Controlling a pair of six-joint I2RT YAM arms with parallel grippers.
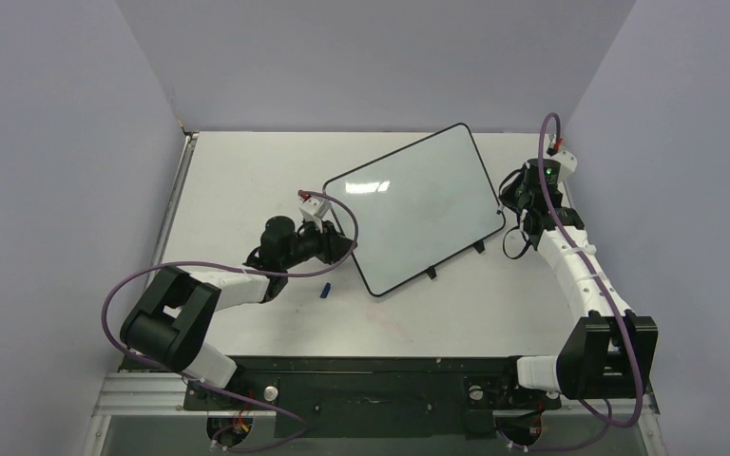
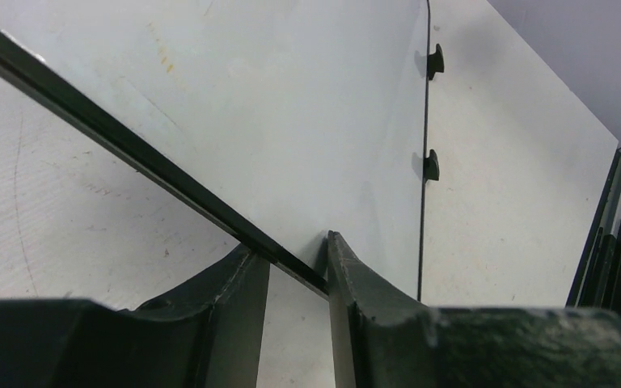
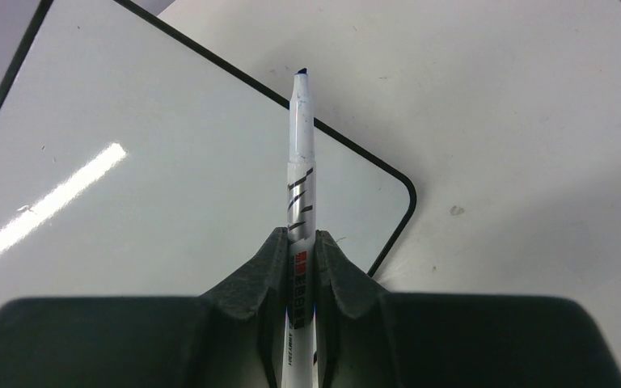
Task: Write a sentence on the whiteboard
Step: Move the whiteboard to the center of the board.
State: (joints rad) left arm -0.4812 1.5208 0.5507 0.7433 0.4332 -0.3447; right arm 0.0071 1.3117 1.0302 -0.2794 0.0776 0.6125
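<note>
The whiteboard (image 1: 413,209) lies tilted on the table, glossy white in a thin black frame, with two small black feet on its near edge. Its surface (image 3: 129,202) is blank and no sentence is in view. My left gripper (image 1: 347,245) straddles the board's left edge. In the left wrist view the jaws (image 2: 297,250) stand apart, the black frame (image 2: 129,149) crossing the gap and the right finger (image 2: 348,267) touching the board. My right gripper (image 1: 521,207) is at the board's right corner, shut on a white marker (image 3: 299,145) whose uncapped blue tip points out over the board's edge.
A small blue cap (image 1: 324,290) lies on the table just in front of the left gripper. Grey walls close in the table on three sides. A metal rail (image 2: 614,210) runs along the near edge by the arm bases.
</note>
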